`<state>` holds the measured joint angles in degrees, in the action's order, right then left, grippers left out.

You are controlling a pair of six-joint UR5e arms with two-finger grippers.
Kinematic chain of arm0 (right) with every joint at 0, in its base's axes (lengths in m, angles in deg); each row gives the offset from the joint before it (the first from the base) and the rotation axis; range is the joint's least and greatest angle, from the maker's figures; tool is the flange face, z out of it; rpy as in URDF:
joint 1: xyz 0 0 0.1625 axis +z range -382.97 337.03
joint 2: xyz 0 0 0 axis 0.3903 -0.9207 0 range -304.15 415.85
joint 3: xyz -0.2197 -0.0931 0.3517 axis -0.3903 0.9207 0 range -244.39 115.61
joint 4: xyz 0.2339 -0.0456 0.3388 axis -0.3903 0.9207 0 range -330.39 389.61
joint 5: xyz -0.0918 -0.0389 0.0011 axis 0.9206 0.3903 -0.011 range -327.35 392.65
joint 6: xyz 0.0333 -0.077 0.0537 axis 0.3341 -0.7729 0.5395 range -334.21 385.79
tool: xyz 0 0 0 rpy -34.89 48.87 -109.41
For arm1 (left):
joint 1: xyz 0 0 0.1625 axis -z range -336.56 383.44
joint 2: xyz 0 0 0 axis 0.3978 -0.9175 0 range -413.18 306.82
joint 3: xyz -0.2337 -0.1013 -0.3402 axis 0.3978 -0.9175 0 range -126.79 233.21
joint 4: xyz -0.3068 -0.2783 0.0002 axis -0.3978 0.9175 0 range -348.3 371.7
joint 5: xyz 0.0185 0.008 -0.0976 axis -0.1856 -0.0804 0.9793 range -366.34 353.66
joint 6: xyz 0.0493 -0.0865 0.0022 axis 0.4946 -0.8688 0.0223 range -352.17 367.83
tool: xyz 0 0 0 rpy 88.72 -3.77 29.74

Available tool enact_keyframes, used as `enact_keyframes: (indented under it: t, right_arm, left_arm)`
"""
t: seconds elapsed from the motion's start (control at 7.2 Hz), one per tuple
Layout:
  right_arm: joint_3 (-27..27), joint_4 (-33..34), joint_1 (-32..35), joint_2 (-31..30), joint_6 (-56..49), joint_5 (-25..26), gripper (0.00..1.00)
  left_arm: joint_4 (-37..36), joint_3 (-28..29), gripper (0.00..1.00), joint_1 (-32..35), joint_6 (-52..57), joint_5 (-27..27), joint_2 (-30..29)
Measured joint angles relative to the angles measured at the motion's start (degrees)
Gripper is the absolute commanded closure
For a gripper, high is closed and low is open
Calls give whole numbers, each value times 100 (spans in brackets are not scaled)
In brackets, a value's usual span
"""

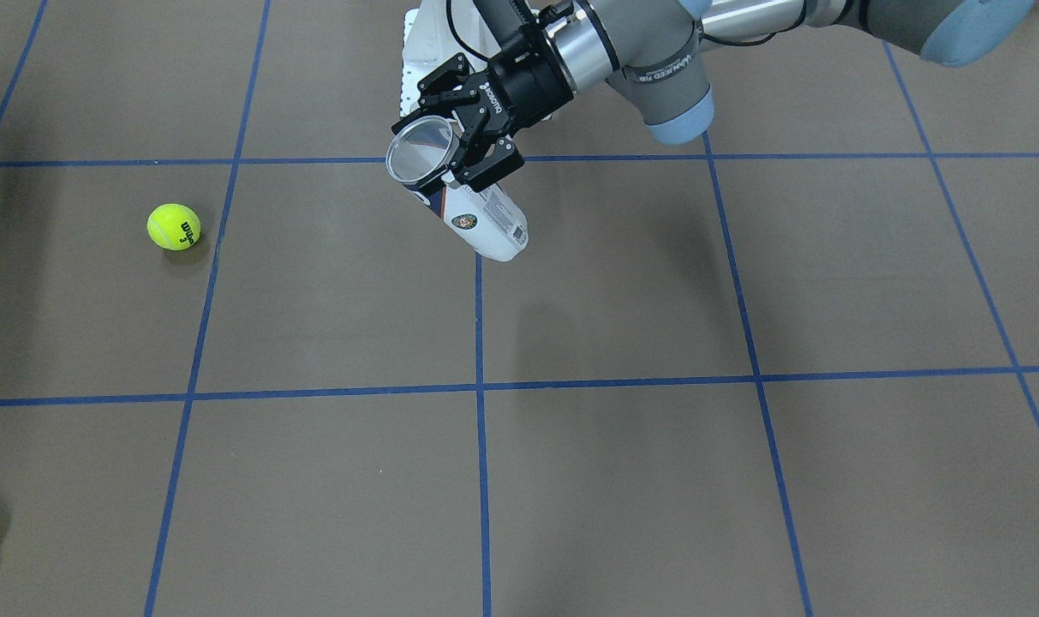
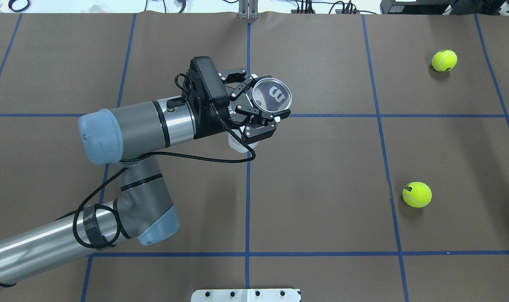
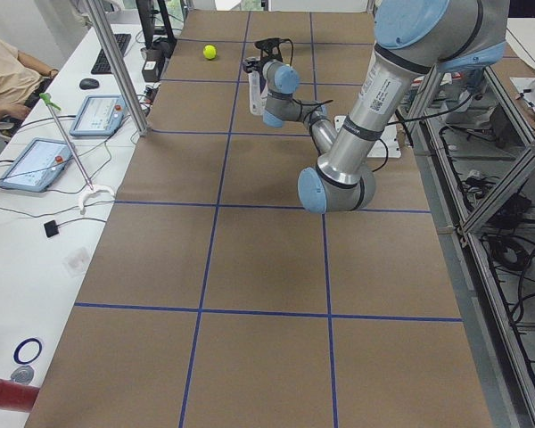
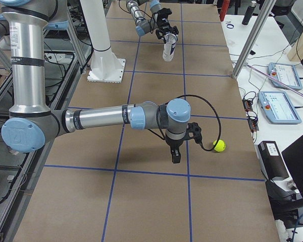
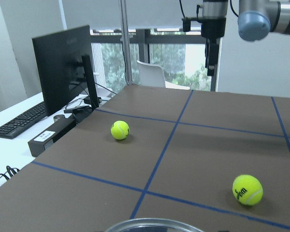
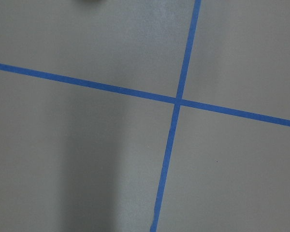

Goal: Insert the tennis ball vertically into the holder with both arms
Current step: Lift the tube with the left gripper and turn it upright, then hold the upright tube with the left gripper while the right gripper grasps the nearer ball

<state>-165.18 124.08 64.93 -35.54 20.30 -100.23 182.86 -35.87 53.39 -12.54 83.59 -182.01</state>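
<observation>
- Left gripper (image 1: 463,144) pinched the holder (image 1: 478,216) just beneath its silvery rim, mouth up. The can's shadow lay apart from its base, so it looked lifted clear of the table (image 1: 622,300). From the front view it was clearly leaning; exact tilt not readable.
- Right gripper (image 4: 175,155) hung fingers-down over bare table, well apart from the holder. It carried nothing visible, and I could not tell whether it was spread or pressed together.
- Tennis ball (image 1: 174,226) lay loose on the table, far to the robot's right of the holder. A second ball (image 2: 444,61) sat further out toward the operators' side.
- Risk — a loose ball would likely roll if one finger touched first, so a skewed descent could knock it away.
- Risk — ball about as wide as the mouth, so a small offset or any lean in the can could leave it perched on the rim or bouncing off.
- Risk — with the left fingers so close under the rim, the two grippers could clash at release.
- Risk — the can was unsupported below, so a downward push might slide it through the grip. Hard squeezing might ovalise the thin plastic mouth.
</observation>
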Motion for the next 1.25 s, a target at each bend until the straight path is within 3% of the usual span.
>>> enact_keyframes:
  t: [0.28,0.42,0.69,0.97,1.25]
  right_arm:
    - [-2,1,-52,105,139,-47,0]
    - [-25,-9,-160,182,408,-140,0]
    - [-308,-15,-575,281,1332,-216,0]
    - [-747,-39,-1166,296,2546,-142,0]
    - [-1086,-510,-1957,229,4129,219,0]
  left_arm:
    - [954,631,30,0,-245,-833,-251]
    - [1567,1266,30,0,-272,-1124,-409]
    - [2651,2384,30,-2,-283,-1295,-539]
    - [2929,2704,30,-33,-278,-1310,-553]
    - [2957,2770,30,-78,-275,-1311,-555]
